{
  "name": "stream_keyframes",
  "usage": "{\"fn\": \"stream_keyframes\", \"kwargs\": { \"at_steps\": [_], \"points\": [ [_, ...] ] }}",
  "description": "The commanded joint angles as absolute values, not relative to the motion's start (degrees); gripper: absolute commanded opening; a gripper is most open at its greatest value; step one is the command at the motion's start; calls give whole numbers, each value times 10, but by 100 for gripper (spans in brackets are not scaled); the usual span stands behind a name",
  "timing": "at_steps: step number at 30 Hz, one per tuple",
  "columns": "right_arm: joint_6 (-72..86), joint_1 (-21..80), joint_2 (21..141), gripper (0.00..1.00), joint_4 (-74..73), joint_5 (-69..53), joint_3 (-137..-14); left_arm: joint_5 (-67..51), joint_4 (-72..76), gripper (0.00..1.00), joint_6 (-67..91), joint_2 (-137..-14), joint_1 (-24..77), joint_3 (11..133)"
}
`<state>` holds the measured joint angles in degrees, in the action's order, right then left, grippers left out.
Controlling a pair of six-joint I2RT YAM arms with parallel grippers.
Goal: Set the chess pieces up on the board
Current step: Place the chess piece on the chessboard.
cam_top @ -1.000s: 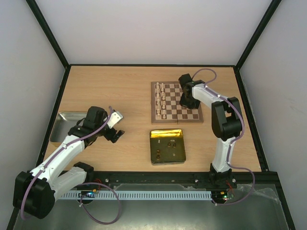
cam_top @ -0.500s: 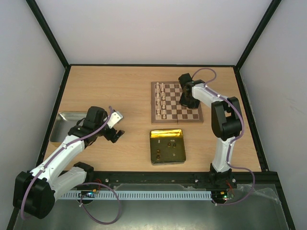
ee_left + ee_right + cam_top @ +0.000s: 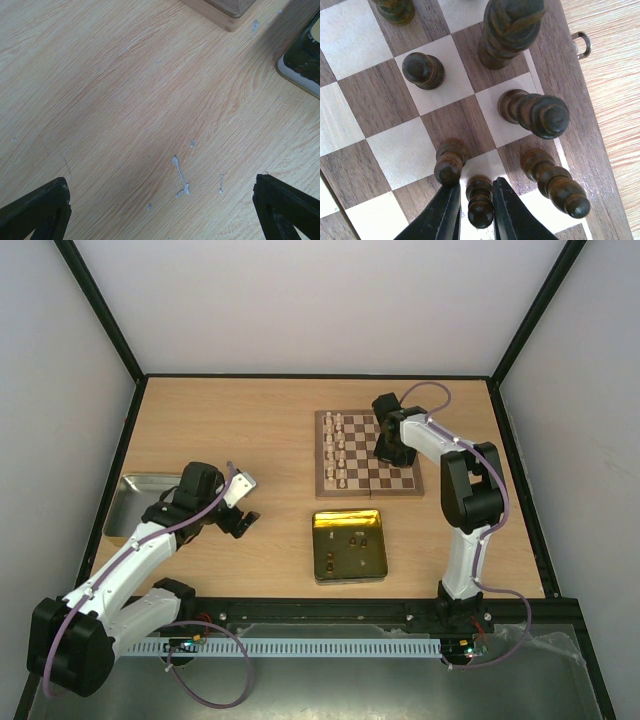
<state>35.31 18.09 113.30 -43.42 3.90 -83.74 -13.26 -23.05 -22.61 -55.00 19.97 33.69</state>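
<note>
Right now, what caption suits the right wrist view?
Right hand straddling a dark pawn, other dark pieces standing around it, near the edge of the board.

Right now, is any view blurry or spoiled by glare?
Top view: evenly lit, the tin shines with mild glare, the pieces too small to make out. Left wrist: sharp table grain, no glare. Right wrist: board crisp, slight sheen on its border.

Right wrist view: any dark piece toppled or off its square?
None toppled. One dark piece just left of the right gripper stands near its square's edge, not centred; the others look well within theirs.
</note>
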Motion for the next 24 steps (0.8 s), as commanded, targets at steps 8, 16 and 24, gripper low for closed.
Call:
{"fn": "stream_keyframes", "kwargs": {
  "at_steps": [8, 16, 24],
  "points": [
    [350, 178, 1103, 20, -462, 54, -847, -135, -230, 99, -229, -548, 202, 332],
    [351, 179, 1074, 21, -470, 46, -837, -134, -230, 99, -229, -547, 201, 331],
    [356, 198, 984, 21, -465, 10, -765, -133, -230, 99, -229, -549, 201, 331]
  ]
}}
